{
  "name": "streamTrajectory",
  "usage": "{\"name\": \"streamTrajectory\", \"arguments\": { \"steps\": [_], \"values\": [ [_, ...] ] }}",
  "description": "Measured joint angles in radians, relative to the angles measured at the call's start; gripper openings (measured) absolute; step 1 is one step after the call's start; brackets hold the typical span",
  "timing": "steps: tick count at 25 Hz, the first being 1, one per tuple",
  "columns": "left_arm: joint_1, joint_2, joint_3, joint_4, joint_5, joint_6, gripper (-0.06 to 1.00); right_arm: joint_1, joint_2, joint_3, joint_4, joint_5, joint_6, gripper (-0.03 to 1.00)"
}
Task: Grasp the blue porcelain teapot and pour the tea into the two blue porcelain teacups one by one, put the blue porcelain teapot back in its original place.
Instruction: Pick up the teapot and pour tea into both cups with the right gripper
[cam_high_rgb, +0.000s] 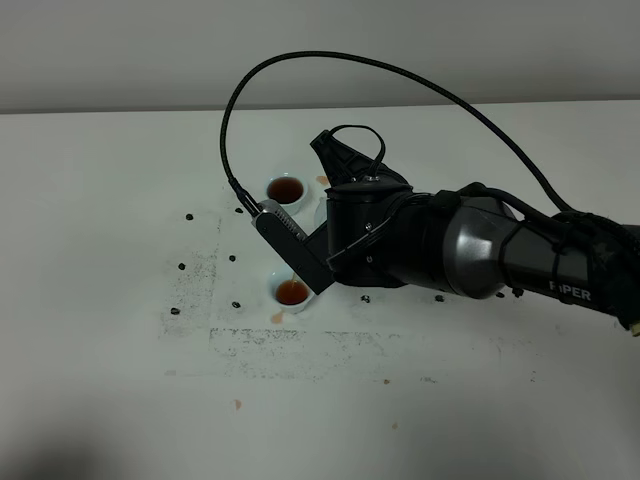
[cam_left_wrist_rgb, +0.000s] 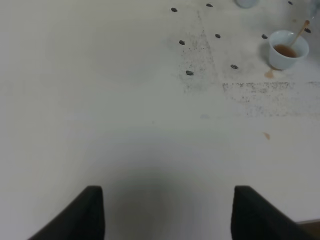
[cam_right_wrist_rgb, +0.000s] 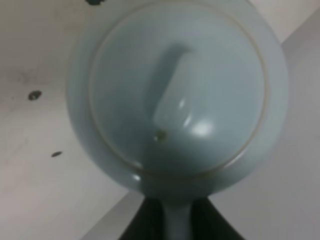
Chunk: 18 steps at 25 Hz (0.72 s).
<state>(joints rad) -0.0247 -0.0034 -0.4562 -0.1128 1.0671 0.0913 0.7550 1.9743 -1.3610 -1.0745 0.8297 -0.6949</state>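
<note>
**Second pour: spout over the front cup**

The right gripper (cam_right_wrist_rgb: 177, 222) is clenched on the teapot's loop handle, with a dark finger on either side of it. The teapot (cam_right_wrist_rgb: 175, 95) hangs just above and beside the front cup (cam_high_rgb: 291, 292). From the high camera the arm hides the pot almost wholly. A thin stream (cam_left_wrist_rgb: 300, 31) of tea runs down into that cup, which looks part full.

The back cup (cam_high_rgb: 285, 188) stands apart from the front cup on its far side and already holds dark tea, so I judge this to be the second pour. A brown splash (cam_high_rgb: 278, 318) lies on the table (cam_high_rgb: 100, 300) right at the front cup's foot. The left gripper (cam_left_wrist_rgb: 167, 215) sits well away from the front cup, its fingers spread with nothing between them.

To do this step well:
- Hold the tilt shallow so the stream stays thin and lands in the middle of the front cup, not on its rim.
- Judge the fill against the back cup's level.
- Roll the pot upright slowly while the spout is over the front cup, so the last drip falls inside.
- Only then carry the pot away.
- Avoid a steep tilt, since the lid may only be resting in place and could slide.
</note>
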Motion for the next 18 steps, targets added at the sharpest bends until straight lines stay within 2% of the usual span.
{"name": "streamTrajectory", "arguments": {
  "steps": [18],
  "values": [
    [0.0,0.0,0.0,0.0,0.0,0.001,0.57,0.0,0.0,0.0,-0.022,0.0,0.0,0.08]
  ]
}}
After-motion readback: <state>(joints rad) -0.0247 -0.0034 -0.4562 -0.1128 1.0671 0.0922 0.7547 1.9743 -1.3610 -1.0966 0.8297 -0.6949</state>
